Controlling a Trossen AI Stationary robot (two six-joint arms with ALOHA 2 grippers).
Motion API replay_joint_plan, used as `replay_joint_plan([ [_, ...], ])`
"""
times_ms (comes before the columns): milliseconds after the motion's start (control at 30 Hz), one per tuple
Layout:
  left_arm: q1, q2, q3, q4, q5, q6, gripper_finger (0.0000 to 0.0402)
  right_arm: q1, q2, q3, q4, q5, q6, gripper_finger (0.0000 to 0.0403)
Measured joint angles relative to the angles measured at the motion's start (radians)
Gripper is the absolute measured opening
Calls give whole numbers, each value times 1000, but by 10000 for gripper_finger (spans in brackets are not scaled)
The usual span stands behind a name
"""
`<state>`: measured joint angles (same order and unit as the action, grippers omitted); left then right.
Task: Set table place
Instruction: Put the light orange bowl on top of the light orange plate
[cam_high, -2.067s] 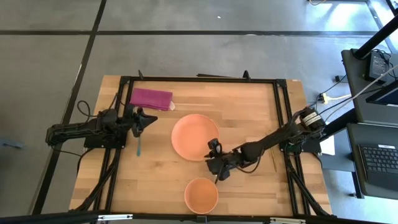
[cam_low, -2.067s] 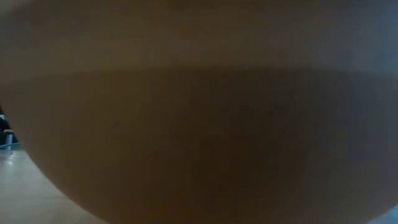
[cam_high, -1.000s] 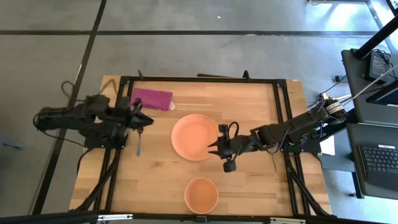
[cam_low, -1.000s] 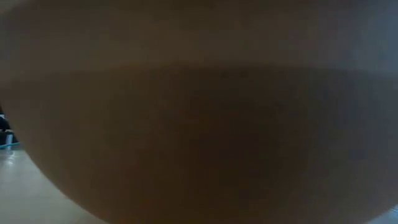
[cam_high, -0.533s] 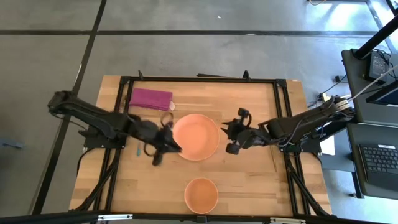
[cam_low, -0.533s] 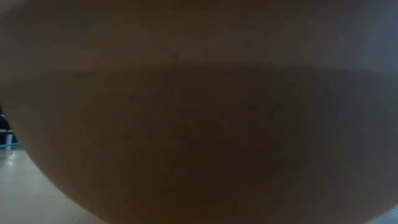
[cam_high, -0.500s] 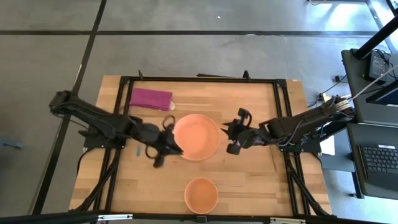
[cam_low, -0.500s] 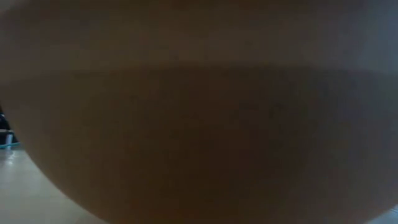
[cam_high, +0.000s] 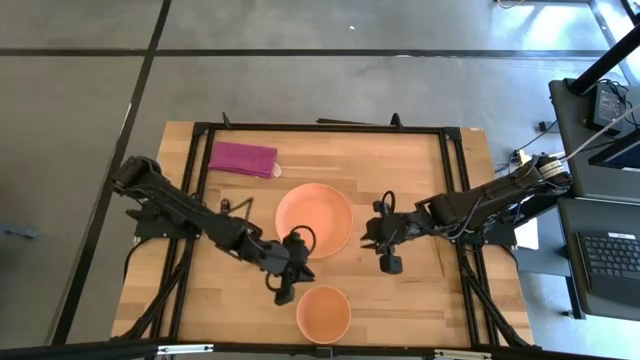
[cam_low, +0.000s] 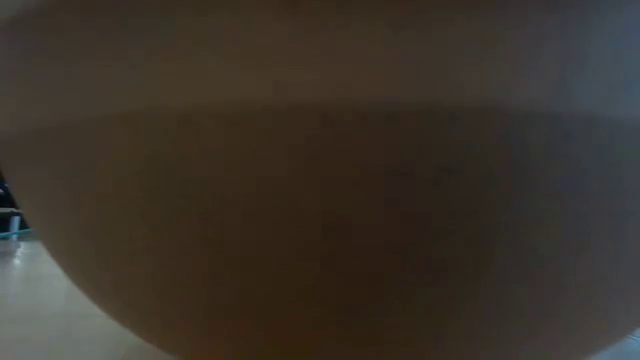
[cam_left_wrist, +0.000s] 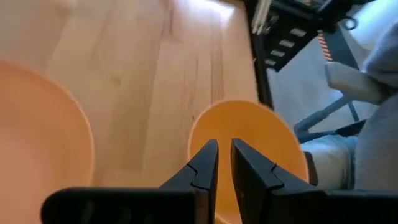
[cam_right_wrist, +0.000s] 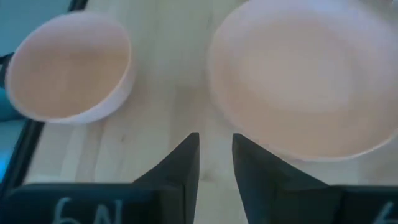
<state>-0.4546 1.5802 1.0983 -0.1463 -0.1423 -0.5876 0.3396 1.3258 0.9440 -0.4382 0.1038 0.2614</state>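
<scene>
An orange plate (cam_high: 313, 220) lies flat on the middle of the light-wood table (cam_high: 400, 300). A smaller orange bowl (cam_high: 323, 312) stands near the near edge, and its wall fills the low view (cam_low: 320, 200). My left gripper (cam_high: 298, 272) is shut and empty, just far-left of the bowl and pointing at the bowl (cam_left_wrist: 249, 134). My right gripper (cam_high: 370, 235) hovers right of the plate, its fingers a narrow gap apart, holding nothing. The right wrist view shows the bowl (cam_right_wrist: 68, 62) and the plate (cam_right_wrist: 305, 74) ahead of the right gripper (cam_right_wrist: 214, 135).
A folded purple napkin (cam_high: 243, 158) lies at the far left of the table. A black rail frame (cam_high: 320, 127) edges the tabletop. Bare wood lies right of the bowl and along the far side. The left arm stretches across the table's left half.
My left gripper has swept from the table's left side, past the plate's left rim, toward the near edge and right, up to the bowl. My right gripper has drawn back from the plate's near-right rim toward the table's right edge. Plate and bowl have stayed put.
</scene>
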Motion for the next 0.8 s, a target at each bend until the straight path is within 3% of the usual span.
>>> replay_joint_plan([
  [333, 0, 132, 0, -5, 35, -101, 39, 50, 0, -98, 125, -11, 22, 97],
  [800, 45, 137, 0, 8, -28, -118, 39, 50, 0, -100, 143, -11, -32, 97],
])
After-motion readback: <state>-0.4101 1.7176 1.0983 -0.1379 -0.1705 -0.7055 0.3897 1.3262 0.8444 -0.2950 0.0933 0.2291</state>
